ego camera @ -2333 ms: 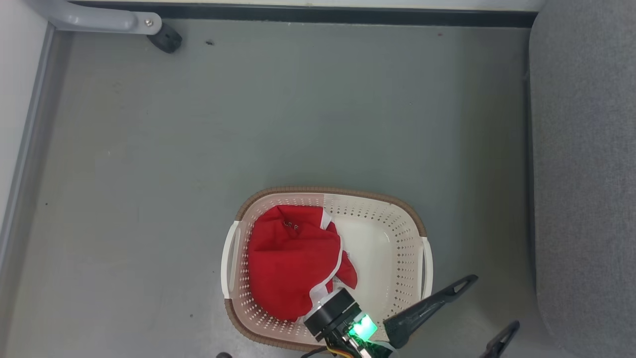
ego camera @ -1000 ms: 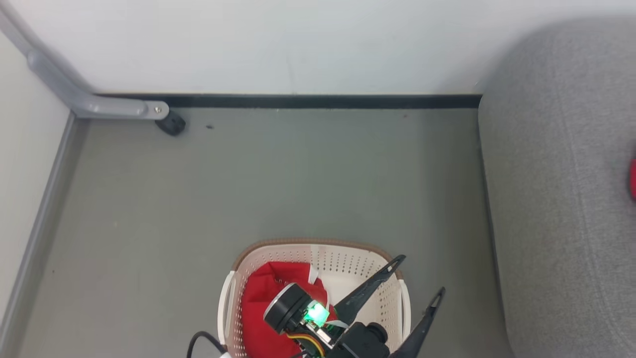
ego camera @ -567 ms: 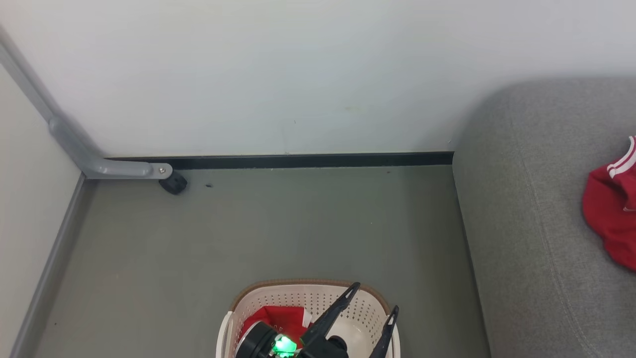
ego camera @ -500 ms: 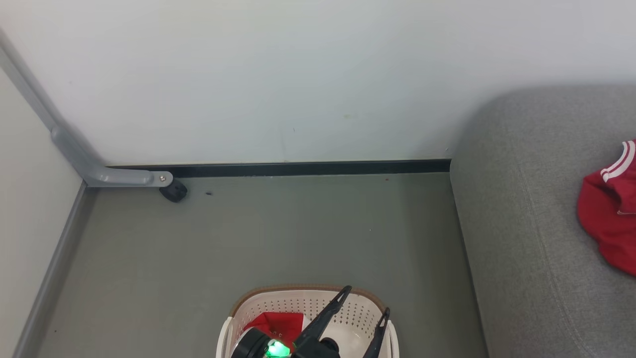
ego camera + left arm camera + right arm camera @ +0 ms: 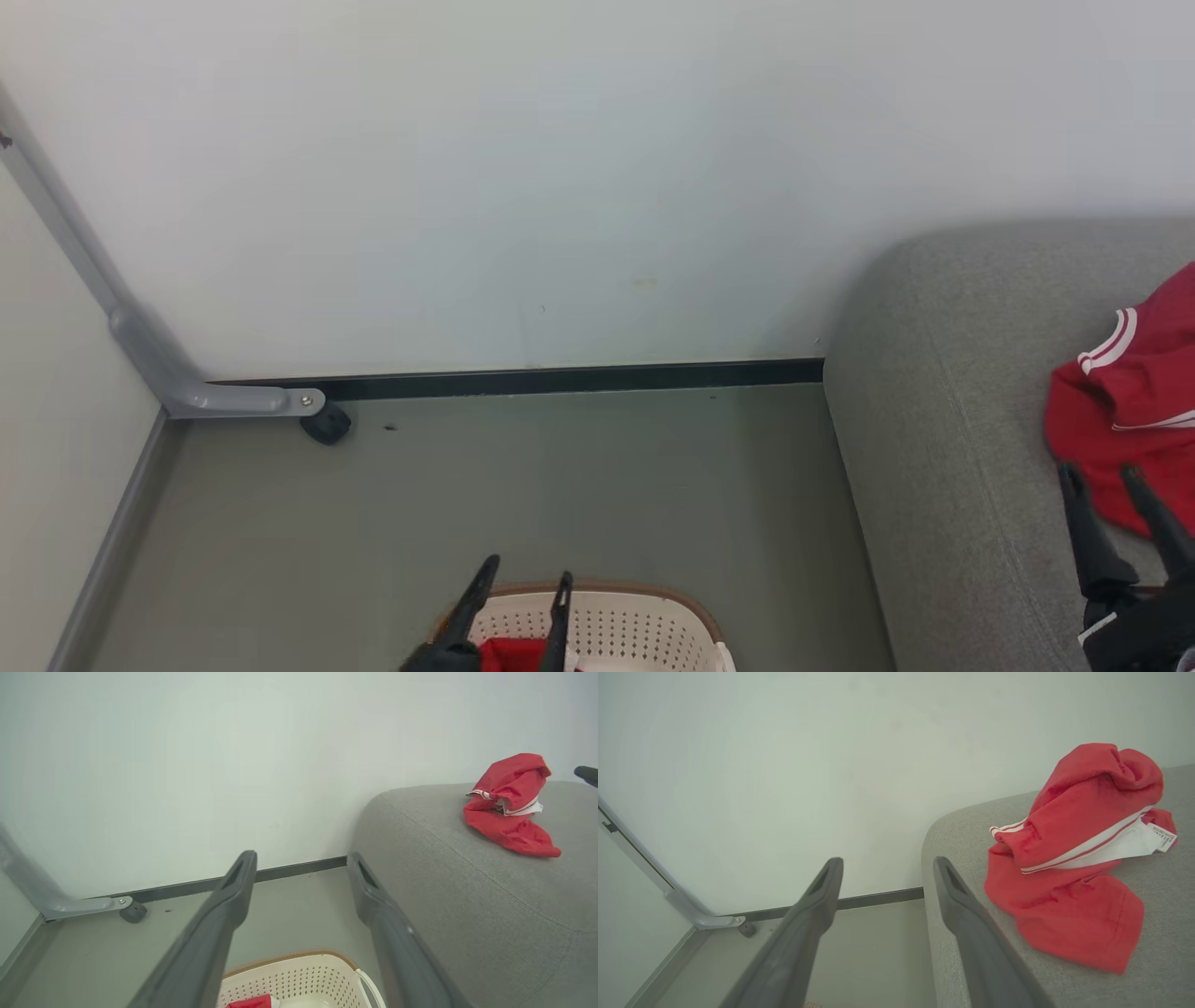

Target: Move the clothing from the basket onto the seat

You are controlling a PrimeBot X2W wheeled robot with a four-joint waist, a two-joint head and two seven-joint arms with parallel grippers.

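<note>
The cream basket (image 5: 607, 618) with its brown rim sits on the floor at the bottom edge of the head view, and a bit of red clothing (image 5: 509, 655) shows inside it. My left gripper (image 5: 525, 571) hangs above the basket's left part, open and empty. In the left wrist view the basket (image 5: 299, 980) lies below the spread fingers (image 5: 243, 877). A second red garment with white stripes (image 5: 1130, 401) lies crumpled on the grey seat (image 5: 934, 485) at the right. My right gripper (image 5: 1100, 474) stands just before that garment (image 5: 1078, 858), open and empty.
A white wall with a black baseboard (image 5: 560, 380) closes the far side. A grey metal leg with a black caster (image 5: 322, 423) stands at the back left. Grey floor (image 5: 560, 485) stretches between basket, wall and seat.
The head camera has tilted up, so the basket now sits at the view's bottom edge and the seat's garment shows. The left gripper shifted left, still empty. The right gripper has come into view.
</note>
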